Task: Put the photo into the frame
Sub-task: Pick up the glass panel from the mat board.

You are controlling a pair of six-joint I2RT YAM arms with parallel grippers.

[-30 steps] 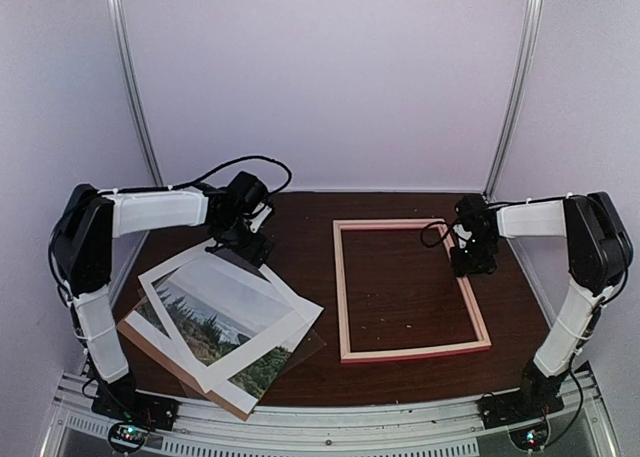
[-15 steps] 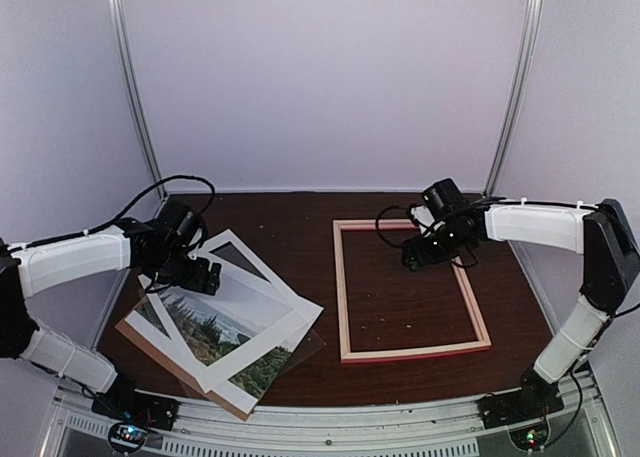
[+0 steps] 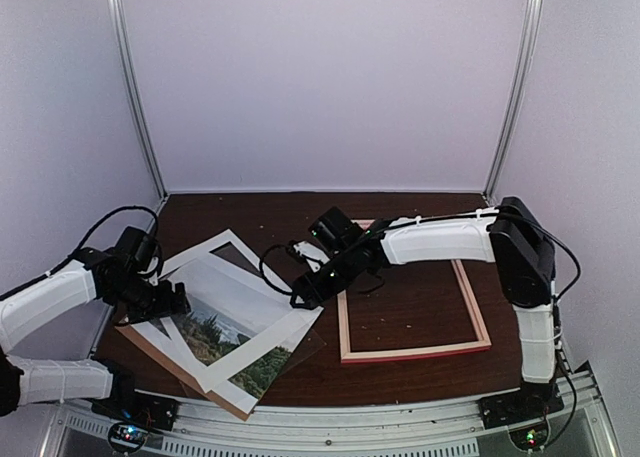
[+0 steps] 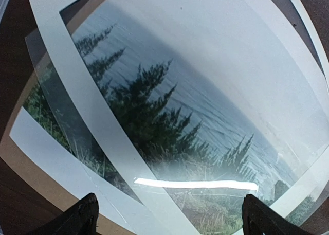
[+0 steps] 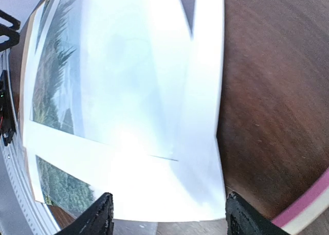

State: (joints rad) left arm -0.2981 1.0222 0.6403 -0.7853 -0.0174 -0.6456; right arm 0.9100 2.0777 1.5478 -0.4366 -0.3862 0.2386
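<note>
The photo (image 3: pixel 222 324), pale sky over dark trees, lies in a skewed stack at the left of the table, partly under a white mat (image 3: pixel 290 312). The pink-railed frame (image 3: pixel 415 353) lies flat to the right with bare table inside it. My left gripper (image 3: pixel 175 302) hovers at the stack's left edge, open; in the left wrist view the photo (image 4: pixel 169 122) fills the picture above the gripper (image 4: pixel 167 219). My right gripper (image 3: pixel 303 295) reaches across the frame to the stack's right corner, open; its wrist view shows the mat (image 5: pixel 169 194), photo (image 5: pixel 54 75) and a frame rail (image 5: pixel 308 204).
A brown backing board (image 3: pixel 160 349) lies under the stack, and a clear sheet (image 3: pixel 300 349) juts out at its near right. Metal posts (image 3: pixel 135 87) stand at the back corners before pale walls. The table's near edge has a metal rail (image 3: pixel 330 417).
The right arm swept left from the frame's right rail to the stack's right corner, jaws widening. The left arm pulled back from the stack's far corner to its left edge.
</note>
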